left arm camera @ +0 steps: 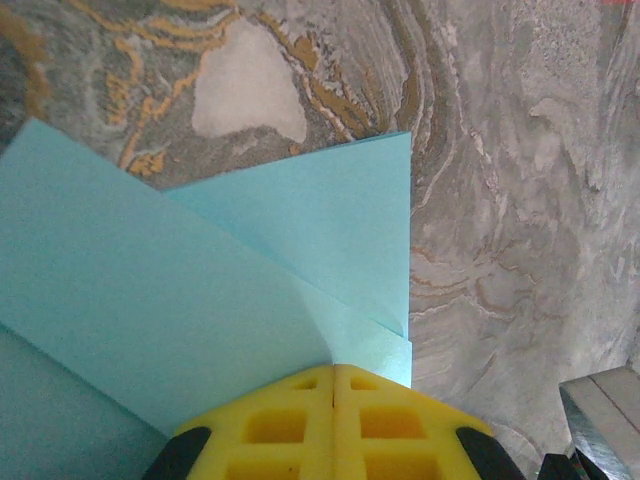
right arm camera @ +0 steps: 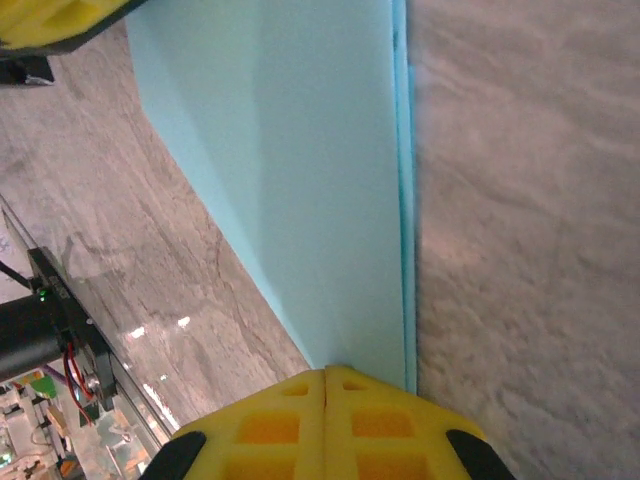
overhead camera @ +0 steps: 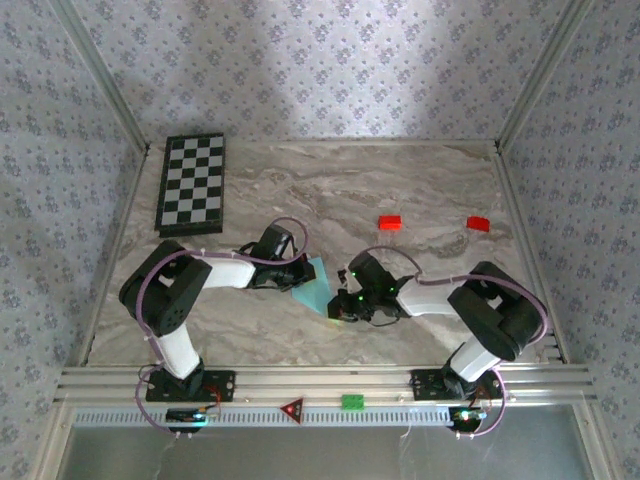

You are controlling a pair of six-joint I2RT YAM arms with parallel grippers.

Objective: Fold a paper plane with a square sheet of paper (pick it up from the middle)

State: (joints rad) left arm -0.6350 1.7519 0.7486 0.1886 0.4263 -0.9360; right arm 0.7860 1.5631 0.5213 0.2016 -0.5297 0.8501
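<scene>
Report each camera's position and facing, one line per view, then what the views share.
Top external: above and behind the bases, looking down on the table; both arms show, left pincer and right pincer at the paper.
Left wrist: on the left arm, looking past its shut pincer onto paper and table.
Right wrist: on the right arm, looking past its shut pincer along the paper's edge.
Shared: all three see the paper.

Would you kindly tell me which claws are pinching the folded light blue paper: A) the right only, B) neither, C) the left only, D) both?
B: the folded light blue paper runs on beneath the shut left claw at one end and the shut right claw at the other.
</scene>
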